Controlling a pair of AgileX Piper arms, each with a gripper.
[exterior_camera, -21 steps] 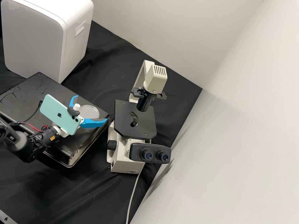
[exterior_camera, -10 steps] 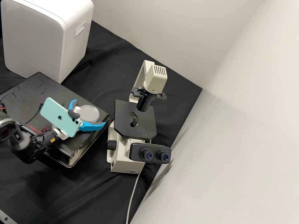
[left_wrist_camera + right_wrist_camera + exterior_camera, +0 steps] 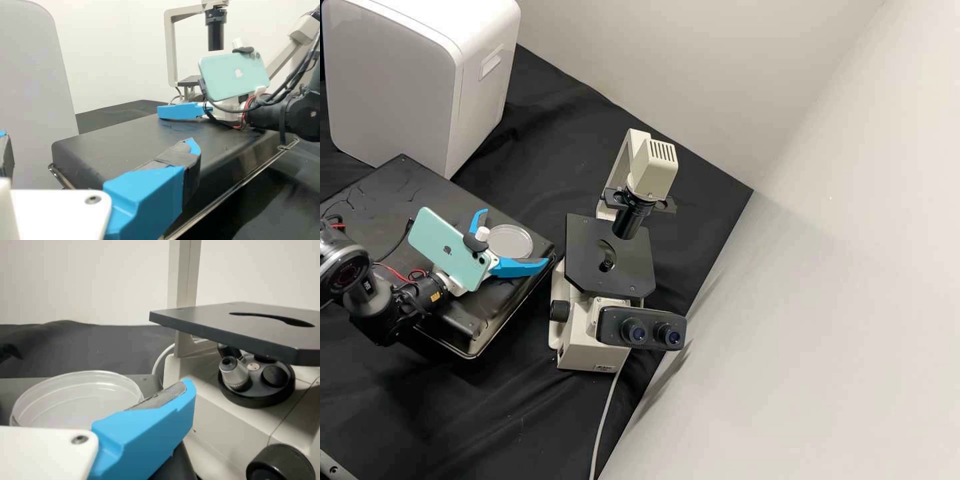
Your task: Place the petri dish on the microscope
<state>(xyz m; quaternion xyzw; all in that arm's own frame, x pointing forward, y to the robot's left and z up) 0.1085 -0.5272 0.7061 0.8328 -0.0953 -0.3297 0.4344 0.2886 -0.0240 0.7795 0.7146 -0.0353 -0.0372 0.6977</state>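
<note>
right tool: fingers spread, straddling the petri dish on the black tray
left tool: open too, holding nothing
microscope: just beside tray

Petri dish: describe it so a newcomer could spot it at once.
Left of the microscope lies a black slab. At its corner nearest the microscope sits the petri dish, between the right gripper's blue fingers: the one clear, round, shallow thing there.

We see a white box at the far left of the black-draped desk. Just in front of it, a black slab sits in a metal tray. Pale walls run behind and along the right.
</note>
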